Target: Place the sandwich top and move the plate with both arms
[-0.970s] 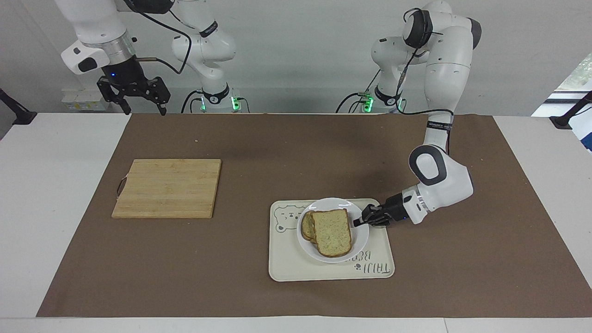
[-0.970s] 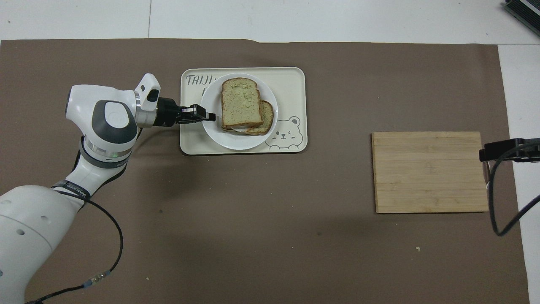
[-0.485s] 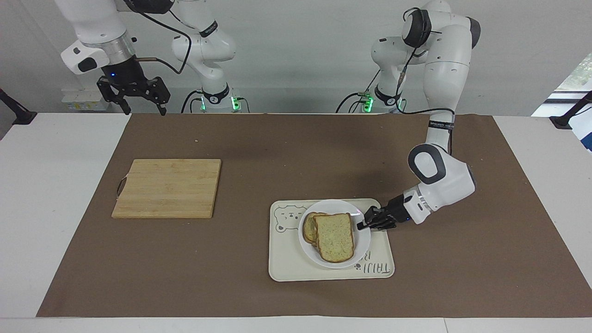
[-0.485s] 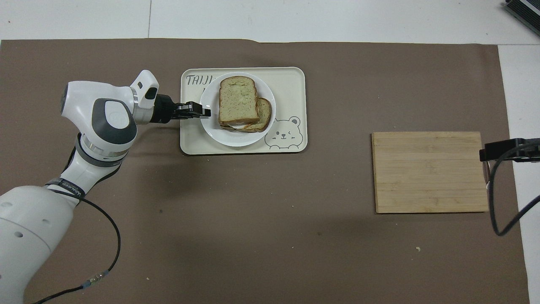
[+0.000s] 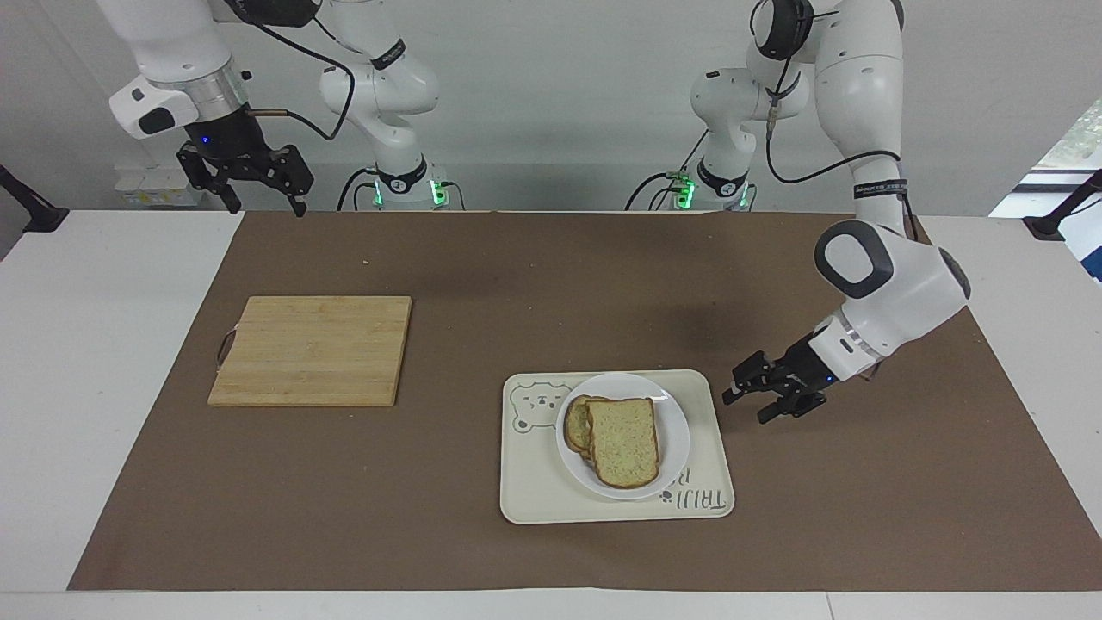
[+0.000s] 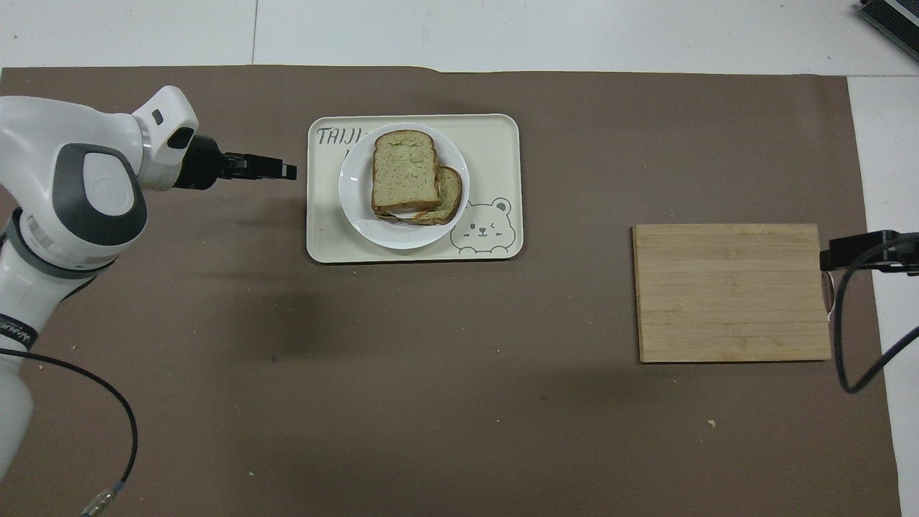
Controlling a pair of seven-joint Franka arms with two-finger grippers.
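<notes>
The sandwich top [image 5: 624,441] [image 6: 406,171] lies on a lower bread slice that peeks out beneath it. Both rest on the white plate [image 5: 677,430] [image 6: 355,210], which sits on the cream tray. My left gripper [image 5: 747,406] [image 6: 287,171] is open and holds nothing. It hangs low over the brown mat, beside the tray toward the left arm's end and clear of the plate. My right gripper [image 5: 265,207] waits open and raised over the table's edge at the right arm's end. Only part of that right gripper [image 6: 861,251] shows in the overhead view.
The cream tray [image 5: 534,486] [image 6: 495,143] has a bear drawing and lettering. A wooden cutting board [image 5: 310,350] [image 6: 732,292] lies on the brown mat [image 5: 516,284] toward the right arm's end. A black cable [image 6: 843,337] hangs beside the board.
My left gripper let go of the plate's rim, opened, and drew back off the tray toward the left arm's end. The plate settled on the tray. The right arm barely moved.
</notes>
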